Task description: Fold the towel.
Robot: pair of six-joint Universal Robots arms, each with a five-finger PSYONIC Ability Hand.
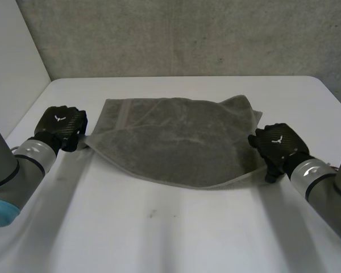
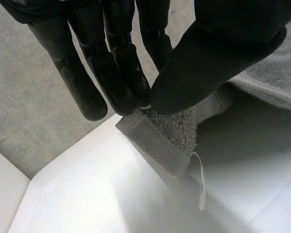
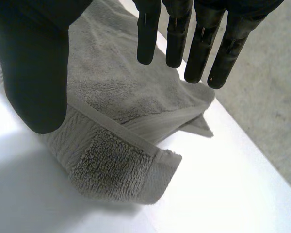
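A grey towel (image 1: 176,142) lies folded over itself across the middle of the white table (image 1: 176,233). My left hand (image 1: 61,128) is at the towel's left corner. In the left wrist view its fingers (image 2: 119,58) and thumb pinch that corner (image 2: 165,136), lifting it a little; a small white label (image 2: 202,179) hangs below. My right hand (image 1: 278,147) is at the towel's right edge. In the right wrist view its fingers (image 3: 184,34) are straight and apart from the thumb, above the loose right corner (image 3: 121,165), which lies on the table.
The table's far edge (image 1: 182,78) meets a grey concrete wall (image 1: 187,34). A white panel (image 1: 11,62) stands to the left of the table. Bare tabletop spreads in front of the towel.
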